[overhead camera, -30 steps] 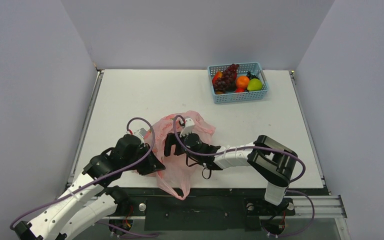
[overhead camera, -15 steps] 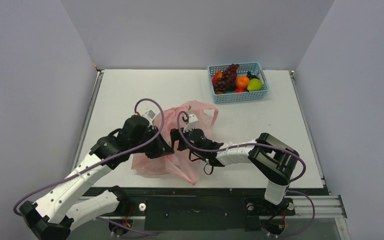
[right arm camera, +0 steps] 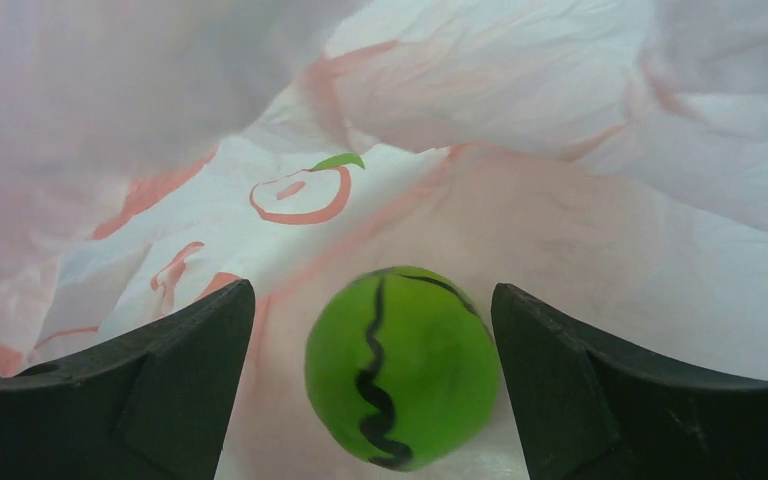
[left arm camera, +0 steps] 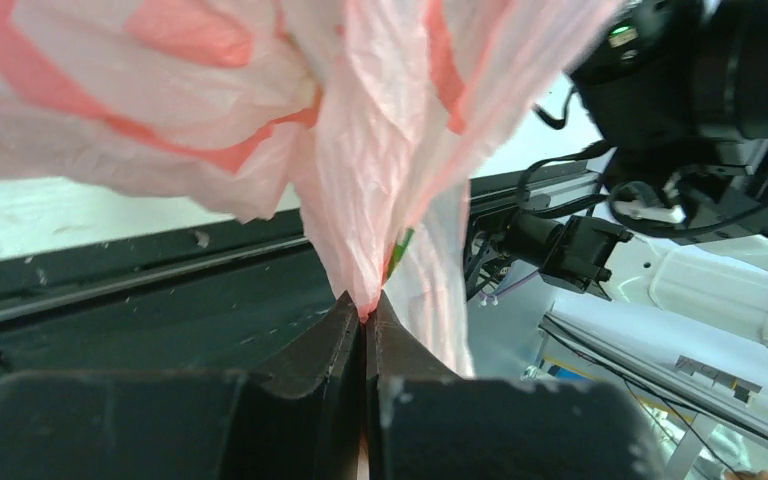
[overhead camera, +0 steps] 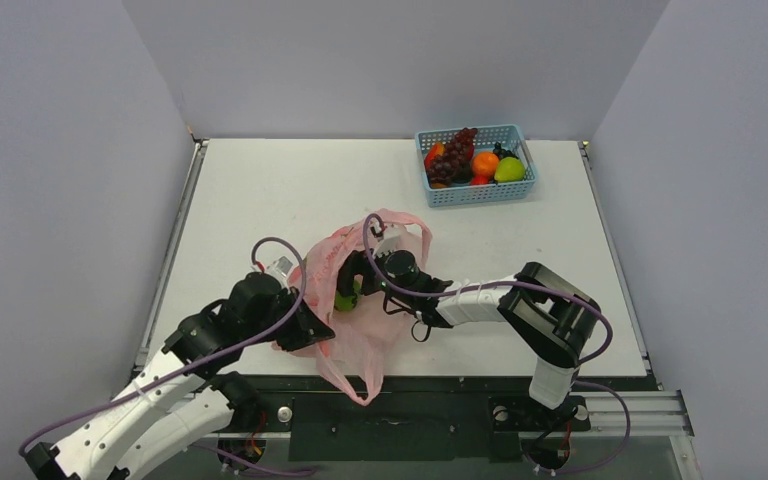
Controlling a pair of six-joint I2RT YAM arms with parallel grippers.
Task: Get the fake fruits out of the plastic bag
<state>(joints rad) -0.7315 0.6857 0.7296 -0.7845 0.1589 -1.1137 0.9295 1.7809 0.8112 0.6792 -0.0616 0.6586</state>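
Note:
The pink plastic bag (overhead camera: 372, 325) lies at the table's near edge, one loop handle hanging over the front. My left gripper (overhead camera: 307, 331) is shut on a fold of the bag (left arm camera: 360, 150), pinched between the fingertips (left arm camera: 365, 300) in the left wrist view. My right gripper (overhead camera: 348, 283) is open, reaching into the bag's mouth. A round green fruit with black wavy stripes (right arm camera: 402, 365) sits inside the bag between the open right gripper's (right arm camera: 372, 292) fingers, apart from both. It also shows as a green spot in the top view (overhead camera: 345, 298). Any other fruit in the bag is hidden.
A light blue mesh basket (overhead camera: 480, 194) stands at the far right with a dark red grape bunch (overhead camera: 457, 152), an orange fruit (overhead camera: 485, 163), a yellow-green pear (overhead camera: 509, 170) and a red fruit (overhead camera: 434, 155). The table's front rail (left arm camera: 110, 290) runs just below the bag.
My left gripper has pulled back and down toward the near edge with the bag still in it. My right gripper has shifted a little toward the far edge, and the green fruit now shows.

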